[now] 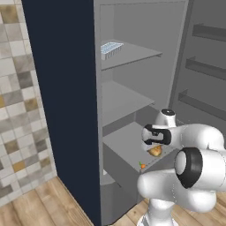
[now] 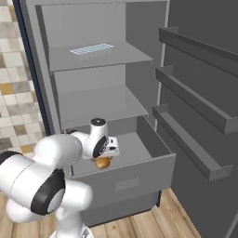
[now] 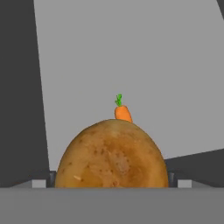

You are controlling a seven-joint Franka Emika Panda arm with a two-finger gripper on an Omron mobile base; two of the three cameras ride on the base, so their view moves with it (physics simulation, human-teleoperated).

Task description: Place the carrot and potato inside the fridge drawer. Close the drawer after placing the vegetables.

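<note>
Gripper (image 2: 106,157) over open fridge drawer (image 2: 139,176), jaws wide w/ potato (image 3: 113,155) between them, poss. just let go rather than gripped; carrot (image 3: 123,112) already lying inside drawer, so drop spot fits task.

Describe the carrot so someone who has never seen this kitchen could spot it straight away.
Start at the open fridge and drop past its flat shelves to the pulled-out fridge drawer. On the drawer's floor, just beyond the potato at the gripper, lies the carrot. It is the small bright-orange tapered one with a green tuft, unlike the rounded brown potato.
</note>
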